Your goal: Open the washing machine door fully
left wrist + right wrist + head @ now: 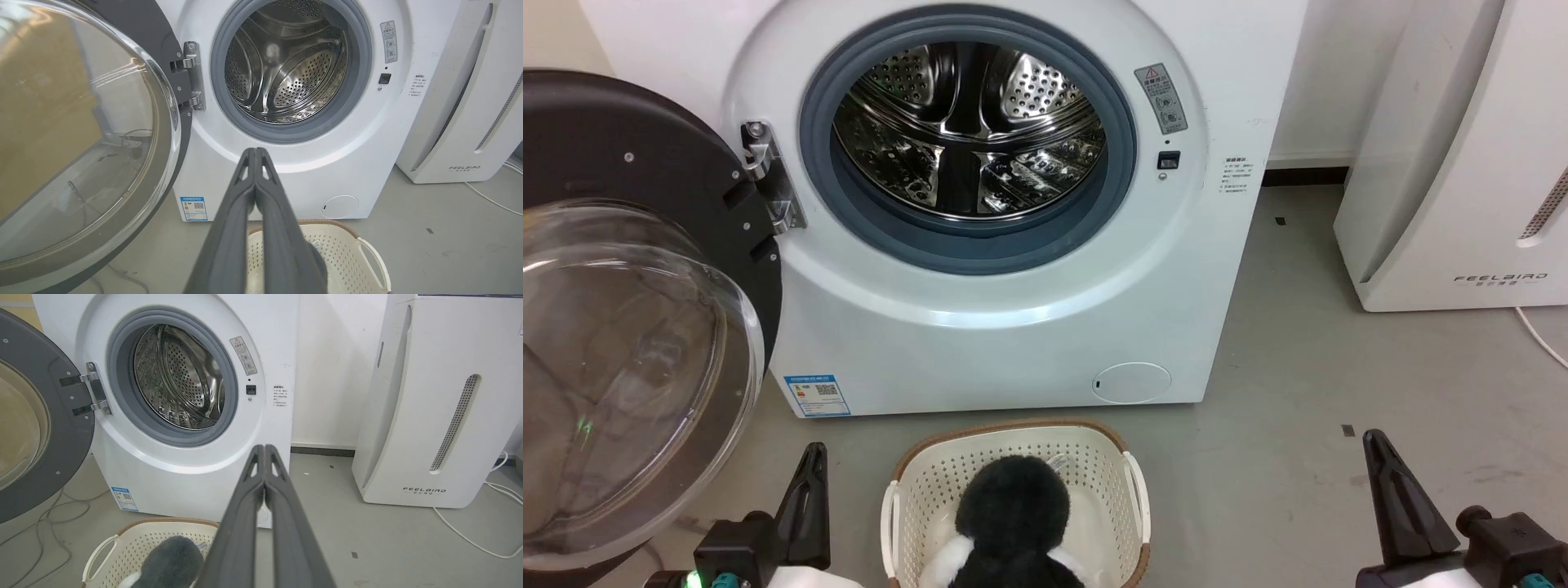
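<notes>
Washing machine (1013, 327), white front-loader, on grey floor (1298, 408); grey rubber ring (968, 249) and perforated steel drum (968, 131) fully exposed. Washing machine door (645, 139), glossy black with bulging clear glass bowl (621, 367), swung wide on metal hinge (768, 175) at the washer's left edge, inner face toward the head camera, well clear of the opening. Blue label sticker (817, 395) at lower left of the front, small round white flap (1131, 382) at lower right, warning label (1161, 98) and dark latch slot (1168, 160) right of the ring. Cream perforated basket (907, 490) on the floor just before the washer, holding a black-and-white plush toy (1013, 506). Left hand (814, 457) at lower left of head view, near the basket, fingers pressed together, clenched and empty; right hand (1374, 445) at lower right, well apart from the basket, likewise clenched and empty. White FEELBIRD-marked appliance (1437, 163) to the washer's right. Plainest in left wrist view: closed fingertips against the washer's lower front, above the basket rim. Plainest in right wrist view: dark cables (41, 522) on the floor under the door, white cord (470, 539) trailing beside the appliance, whole length of its perforated vent (453, 424).
</notes>
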Tool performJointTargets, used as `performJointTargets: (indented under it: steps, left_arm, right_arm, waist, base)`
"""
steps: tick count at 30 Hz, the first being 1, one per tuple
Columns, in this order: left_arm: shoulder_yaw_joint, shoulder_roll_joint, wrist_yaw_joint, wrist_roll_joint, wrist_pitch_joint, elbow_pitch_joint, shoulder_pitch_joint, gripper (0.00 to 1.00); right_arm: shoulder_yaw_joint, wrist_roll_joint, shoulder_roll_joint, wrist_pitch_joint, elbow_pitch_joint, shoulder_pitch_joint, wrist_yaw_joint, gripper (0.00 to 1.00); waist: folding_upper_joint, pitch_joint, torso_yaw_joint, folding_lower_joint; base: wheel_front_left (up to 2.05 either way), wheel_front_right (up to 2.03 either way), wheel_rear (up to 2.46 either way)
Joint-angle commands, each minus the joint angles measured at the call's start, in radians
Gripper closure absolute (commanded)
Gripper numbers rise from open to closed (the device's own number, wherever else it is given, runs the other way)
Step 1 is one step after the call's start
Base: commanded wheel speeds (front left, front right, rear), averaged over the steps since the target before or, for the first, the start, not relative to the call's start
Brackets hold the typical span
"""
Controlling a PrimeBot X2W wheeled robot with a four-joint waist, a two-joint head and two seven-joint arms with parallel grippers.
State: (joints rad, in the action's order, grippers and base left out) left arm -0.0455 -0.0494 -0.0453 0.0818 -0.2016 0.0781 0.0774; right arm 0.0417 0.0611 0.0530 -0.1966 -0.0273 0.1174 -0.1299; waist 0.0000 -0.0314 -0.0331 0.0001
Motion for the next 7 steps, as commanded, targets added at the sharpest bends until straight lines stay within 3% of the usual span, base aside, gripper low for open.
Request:
performJointTargets:
  steps: [1, 7]
  left_arm:
    - [0.002, 0.000, 0.006, -0.008, 0.007, -0.007, -0.015, 1.00]
    - [0.004, 0.000, 0.009, -0.012, 0.019, -0.011, -0.019, 1.00]
  right_arm:
    - [-0.003, -0.007, -0.001, 0.004, 0.003, -0.014, 0.000, 1.00]
    - [-0.006, -0.011, -0.001, 0.017, 0.004, -0.021, 0.000, 1.00]
  waist:
    - [0.0000, 0.000, 0.000, -0.0001]
    - [0.0000, 0.002, 0.002, -0.0001]
  base:
    - [0.00, 0.00, 0.00]
    - [0.00, 0.00, 0.00]
